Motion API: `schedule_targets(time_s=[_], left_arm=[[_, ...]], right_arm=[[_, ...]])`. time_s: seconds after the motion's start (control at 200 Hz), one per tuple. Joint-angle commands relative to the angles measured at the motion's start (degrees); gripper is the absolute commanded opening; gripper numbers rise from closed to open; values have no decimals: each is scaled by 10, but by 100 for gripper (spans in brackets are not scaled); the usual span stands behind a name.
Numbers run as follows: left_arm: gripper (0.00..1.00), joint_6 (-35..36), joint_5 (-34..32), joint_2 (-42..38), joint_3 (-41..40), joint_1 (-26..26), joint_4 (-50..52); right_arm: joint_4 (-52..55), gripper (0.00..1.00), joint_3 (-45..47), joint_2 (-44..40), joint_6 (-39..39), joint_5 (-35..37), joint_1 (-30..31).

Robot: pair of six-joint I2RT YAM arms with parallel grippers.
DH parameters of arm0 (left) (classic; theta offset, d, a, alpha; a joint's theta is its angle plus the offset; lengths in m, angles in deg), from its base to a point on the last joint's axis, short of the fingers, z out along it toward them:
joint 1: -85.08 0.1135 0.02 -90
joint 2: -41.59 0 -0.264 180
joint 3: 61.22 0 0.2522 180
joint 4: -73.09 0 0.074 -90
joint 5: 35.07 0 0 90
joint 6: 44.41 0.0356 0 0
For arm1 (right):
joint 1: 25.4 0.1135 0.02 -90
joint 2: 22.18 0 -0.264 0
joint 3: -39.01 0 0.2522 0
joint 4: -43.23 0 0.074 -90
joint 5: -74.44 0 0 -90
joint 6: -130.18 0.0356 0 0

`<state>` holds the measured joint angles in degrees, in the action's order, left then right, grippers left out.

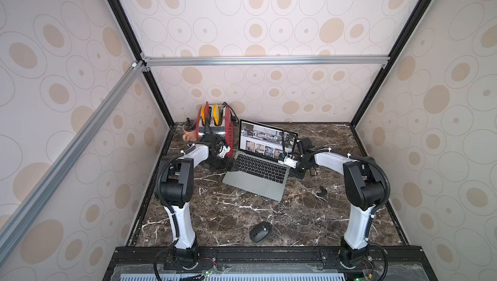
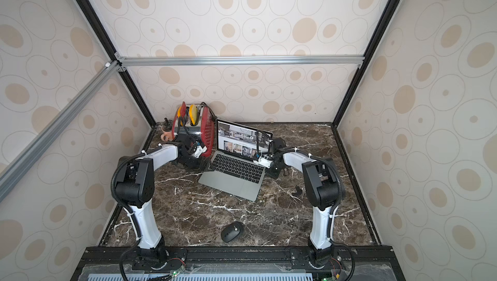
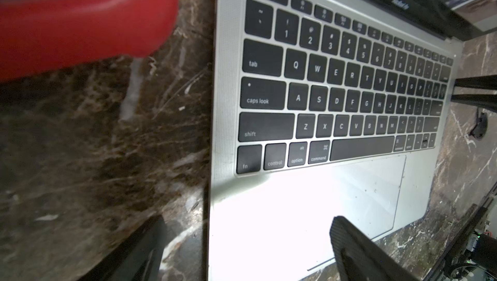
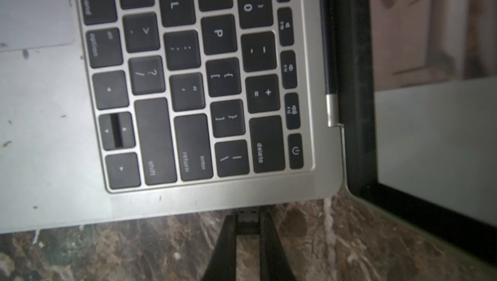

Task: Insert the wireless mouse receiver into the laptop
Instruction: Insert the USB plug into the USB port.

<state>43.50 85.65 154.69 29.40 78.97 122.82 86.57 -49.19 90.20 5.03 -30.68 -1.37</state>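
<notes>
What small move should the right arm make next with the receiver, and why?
Probably push the receiver straight into the side edge of the laptop: the fingers of the right gripper are shut on it, and its plug meets that edge but seems partly exposed.

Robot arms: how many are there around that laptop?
2. The left arm reaches the laptop's left side; the right arm reaches its right side. None seems hidden.
</notes>
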Motion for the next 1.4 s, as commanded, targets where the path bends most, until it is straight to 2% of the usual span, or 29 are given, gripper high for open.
schedule_targets(time_s=[0.0, 0.716, 1.046, 1.242, 1.392], left_arm=[[97, 13, -17, 43, 7, 8, 44], [96, 27, 10, 56, 6, 7, 63], [97, 22, 12, 52, 4, 8, 62], [97, 18, 14, 51, 5, 8, 58], [97, 15, 16, 47, 2, 8, 55]], right_arm=[[-3, 0, -29, 19, -30, -32, -2], [-60, 0, -8, 3, -82, -30, -1], [-33, 15, 3, -2, -66, -32, 1], [-21, 32, 16, -20, -62, -28, 4], [-15, 39, 24, -33, -59, -26, 6]])
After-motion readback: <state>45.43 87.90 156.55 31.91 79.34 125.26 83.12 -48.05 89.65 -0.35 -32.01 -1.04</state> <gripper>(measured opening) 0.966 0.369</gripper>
